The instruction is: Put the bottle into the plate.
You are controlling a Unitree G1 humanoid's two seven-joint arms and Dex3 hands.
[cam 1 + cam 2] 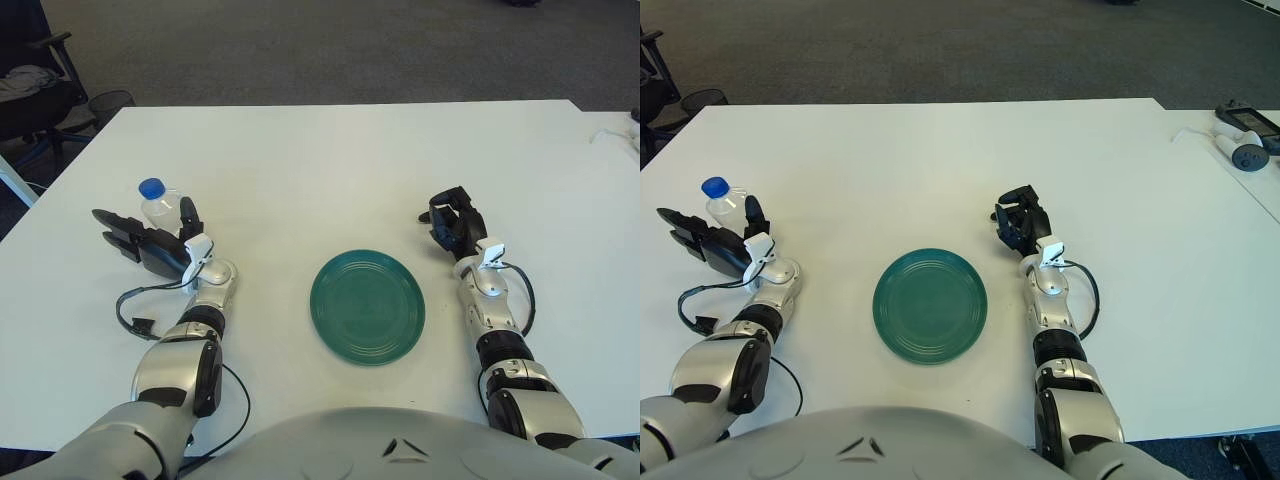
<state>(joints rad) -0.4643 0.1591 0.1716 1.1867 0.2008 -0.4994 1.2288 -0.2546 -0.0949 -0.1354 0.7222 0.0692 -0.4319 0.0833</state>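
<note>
While one bottle stands at the table's left side, the left hand spreads wide just beside it, holding nothing. One green plate lies centre, unobstructed. The right hand shows curled right of it.

The white table carries a green plate near its front edge, a blue-capped bottle at left, and possibly a controller at far right.

White table fills most of view. Dark grey carpet floor beyond far edge. Black office chair at far left, second white table at right, small devices on it.
</note>
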